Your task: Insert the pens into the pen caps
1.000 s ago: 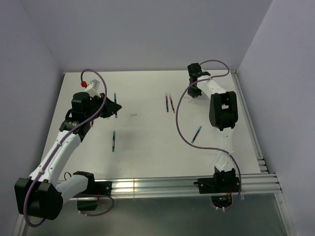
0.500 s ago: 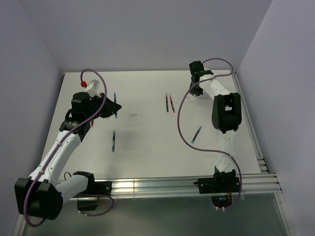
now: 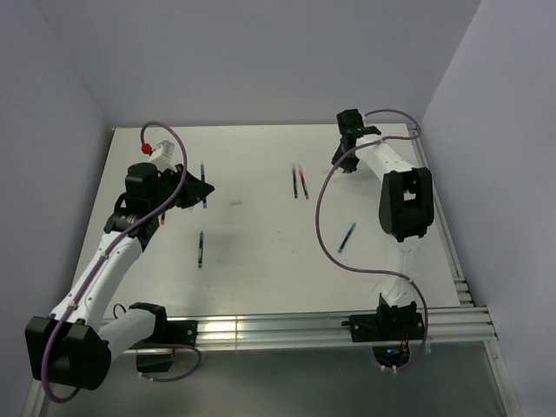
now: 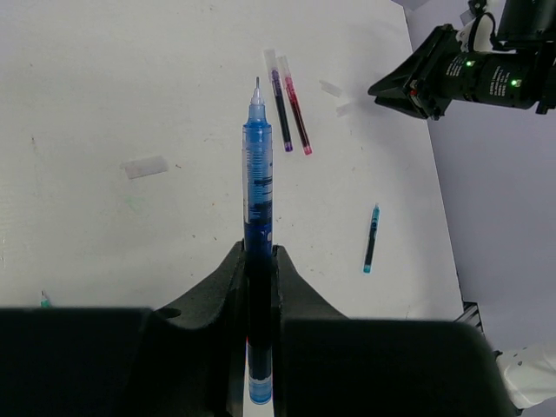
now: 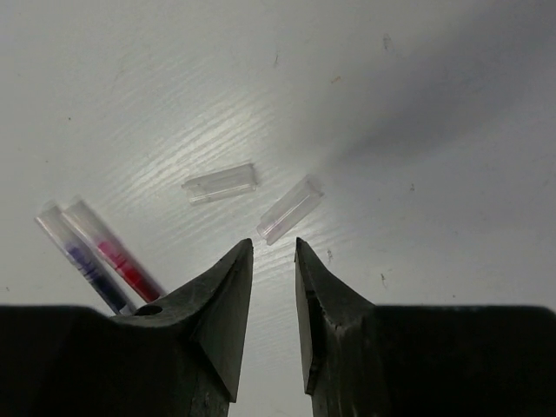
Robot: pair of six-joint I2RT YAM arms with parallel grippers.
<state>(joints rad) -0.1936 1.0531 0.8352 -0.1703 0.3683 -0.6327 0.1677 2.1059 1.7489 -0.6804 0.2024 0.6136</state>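
2 clear pen caps (image 5: 290, 208) lie loose on the right half of the white counter (image 5: 130, 69). The closer one lies diagonally, just ahead of the right tool (image 5: 274, 252), whose jaws are narrowly parted and empty. The left tool (image 4: 258, 256) clamps an uncapped blue pen (image 4: 257, 174), tip pointing outward. Pale grey walls (image 3: 261, 52) enclose the counter.

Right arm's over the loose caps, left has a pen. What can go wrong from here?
1. The right tool shows only a narrow gap, and the nearer cap lies slantwise to it; closing may flick it away.
2. The second cap lies close by, so a finger may knock it.
3. Much of the blue pen sticks out ahead of the left tool; pushing into a cap may tilt it.
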